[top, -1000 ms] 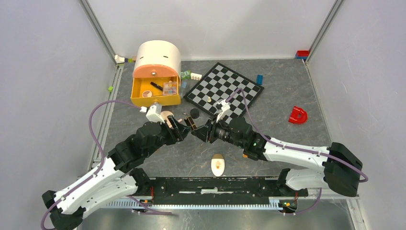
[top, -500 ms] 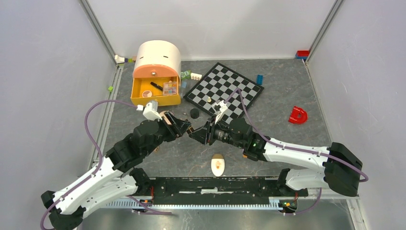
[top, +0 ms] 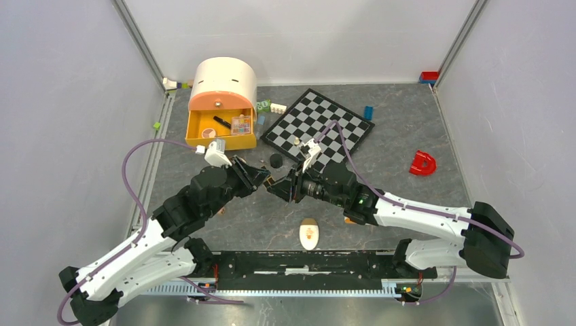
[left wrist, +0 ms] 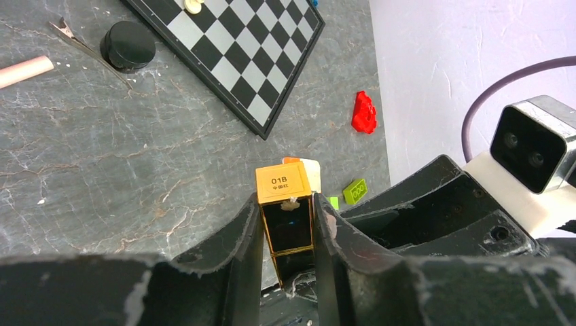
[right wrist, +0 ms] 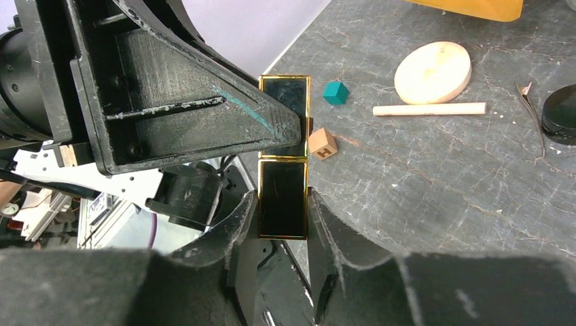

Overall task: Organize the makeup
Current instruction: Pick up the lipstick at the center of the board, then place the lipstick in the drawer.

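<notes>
The black-and-gold lipstick case [right wrist: 283, 190] hangs in the air over the middle of the worktop [top: 407, 129], gripped from both ends. The left pincer [left wrist: 286, 204] is closed on the end with the gold label, and the right pincer [right wrist: 282, 198] is closed on the opposite half. The seam between the two halves sits in the narrow gap between the two sets of fingertips.

This looks like a handover towards the left arm, whose side is nearer the open yellow drawer [top: 221, 140], where a multicolour palette [top: 240, 125] already lies. To do it well, only one pincer should let go, and the other should not move until the release is complete. Any pull along the case's length while both are clamped would likely separate the halves at the seam. I cannot tell which half is the cap, so the case is best carried level rather than hanging from one end.

The route to the drawer passes over a black round piece [top: 276, 160] and a pale disc [right wrist: 433, 72], so lift first, then travel
</notes>
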